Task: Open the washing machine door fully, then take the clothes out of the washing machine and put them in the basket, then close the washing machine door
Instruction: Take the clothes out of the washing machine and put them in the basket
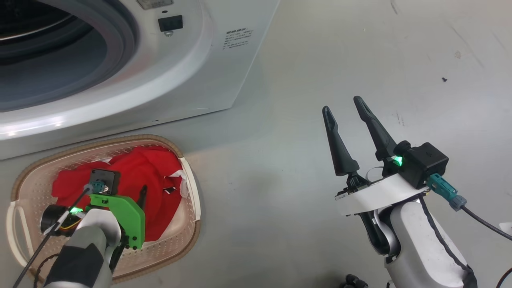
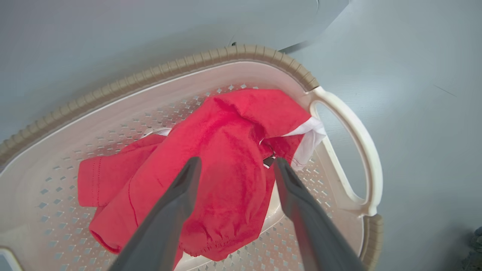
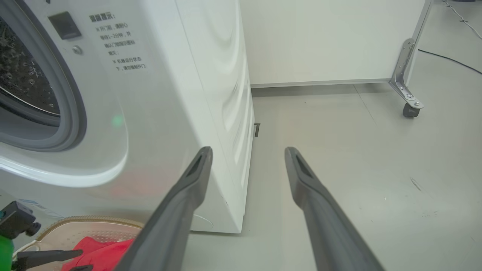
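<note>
Two grippers are at work, and both stand with their fingers spread and nothing between them. The left gripper (image 2: 236,162) hangs low over the one basket (image 1: 120,141), its dark fingers straddling the clothes (image 1: 136,172) without pinching them. The right gripper (image 1: 342,105) is held up over bare floor (image 1: 280,180), well apart from everything.

By my count there is one washing machine (image 1: 192,72), one basket just in front of it, and one red heap with a bit of white trim lying inside that basket. I cannot tell whether the heap is a single garment or two bundled together.

This looks like the drop-off part of the job: the cloth lies loose in the basket and the fingers are wide. The slice of drum (image 3: 22,82) I can see past the grey ring (image 3: 71,113) is bare steel, though much of it is hidden.

Next the left arm should lift straight up so no fold snags on a finger. After that, I'd say one look into the drum decides it: another reach for any remaining cloth, or swinging the washing machine door shut, which is the last step left.
</note>
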You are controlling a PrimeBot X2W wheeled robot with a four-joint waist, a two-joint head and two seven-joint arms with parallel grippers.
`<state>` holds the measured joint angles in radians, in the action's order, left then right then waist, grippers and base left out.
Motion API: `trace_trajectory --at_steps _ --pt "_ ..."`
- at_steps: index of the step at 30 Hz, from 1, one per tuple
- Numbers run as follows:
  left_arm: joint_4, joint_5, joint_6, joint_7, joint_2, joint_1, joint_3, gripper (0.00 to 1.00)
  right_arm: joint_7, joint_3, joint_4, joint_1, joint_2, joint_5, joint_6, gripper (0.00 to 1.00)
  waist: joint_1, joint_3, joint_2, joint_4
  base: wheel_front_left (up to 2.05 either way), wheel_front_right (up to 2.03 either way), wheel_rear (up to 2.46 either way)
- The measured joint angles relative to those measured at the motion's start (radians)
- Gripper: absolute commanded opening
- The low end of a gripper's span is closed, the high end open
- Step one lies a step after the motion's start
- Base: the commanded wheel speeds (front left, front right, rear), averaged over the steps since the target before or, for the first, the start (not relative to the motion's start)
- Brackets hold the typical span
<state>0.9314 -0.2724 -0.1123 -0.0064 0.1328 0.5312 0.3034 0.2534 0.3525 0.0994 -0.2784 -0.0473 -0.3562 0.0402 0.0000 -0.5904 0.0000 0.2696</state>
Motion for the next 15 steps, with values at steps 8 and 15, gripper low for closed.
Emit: trace_trajectory --at_steps 8,15 --pt "0.014 -0.017 -0.008 -0.076 -0.026 0.002 -0.007 1.0 0.0 -0.029 0.017 0.0 0.0 0.009 0.001 1.0 0.0 0.056 0.0 -0.033 0.0 0.0 0.0" --pt "0.013 -0.055 -0.008 -0.167 -0.05 0.002 -0.026 1.0 0.0 -0.068 0.043 0.001 -0.001 0.027 0.003 1.0 0.0 0.123 0.0 -0.071 0.0 0.0 0.0"
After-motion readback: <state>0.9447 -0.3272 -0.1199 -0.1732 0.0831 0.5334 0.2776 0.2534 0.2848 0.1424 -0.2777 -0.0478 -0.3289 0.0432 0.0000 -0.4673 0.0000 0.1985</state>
